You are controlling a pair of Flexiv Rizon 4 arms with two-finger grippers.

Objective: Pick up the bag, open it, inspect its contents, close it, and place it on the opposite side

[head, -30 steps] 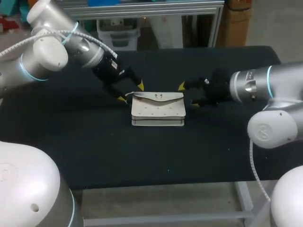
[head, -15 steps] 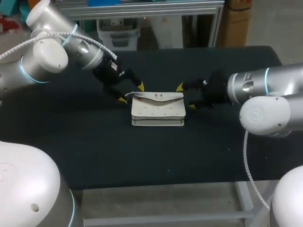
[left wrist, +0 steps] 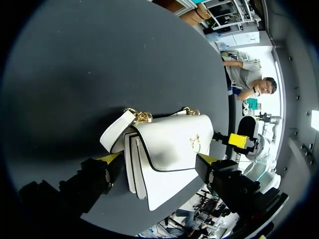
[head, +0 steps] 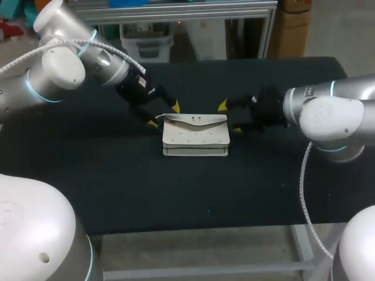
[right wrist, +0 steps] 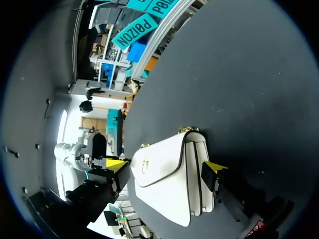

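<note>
We are holding our left hand [head: 163,115] wide open at the left end of the white bag [head: 195,136], its 2 yellow tips sitting to the far and near side of that end and gripping nothing. Our right hand [head: 229,117] is hanging just as open at the bag's right end, also gripping nothing. The bag is lying flat near the middle of the black bench [head: 117,175], flap shut (its gold clasp [left wrist: 195,143] is facing up), with a white strap [left wrist: 117,132] folding at its left end and a gold chain [left wrist: 142,116] showing along its far edge.
</note>
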